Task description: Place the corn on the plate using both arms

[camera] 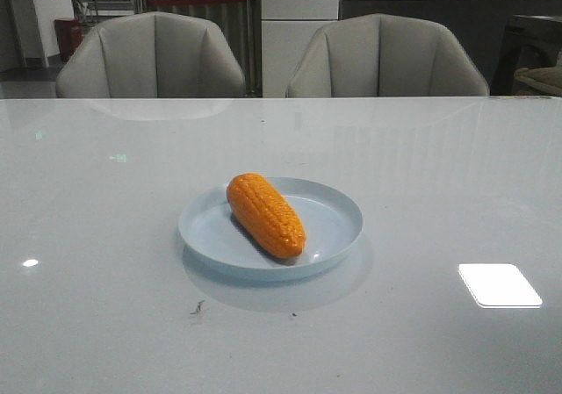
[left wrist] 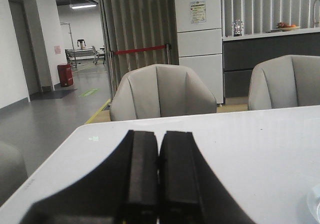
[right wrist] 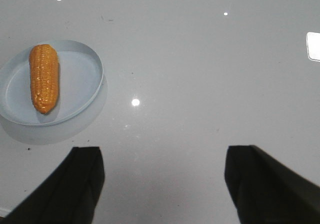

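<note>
left black two-fingered gripper (left wrist: 158, 176): fingers pressed together, holding nothing | orange bumpy corn cob (camera: 265, 214): lying diagonally inside the round pale blue glossy plate (camera: 338, 199) at table centre | right dark gripper (right wrist: 162, 184): spread wide, empty, well apart from plate | progress: placement looks complete, nothing evidently left

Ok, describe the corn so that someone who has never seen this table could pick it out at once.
On the glossy white table, in front of two grey chairs, sits a round pale blue plate. Lying diagonally inside it is the orange corn cob with bumpy kernel rows. It is the only brightly coloured thing on the tabletop, and nothing grips it.
</note>
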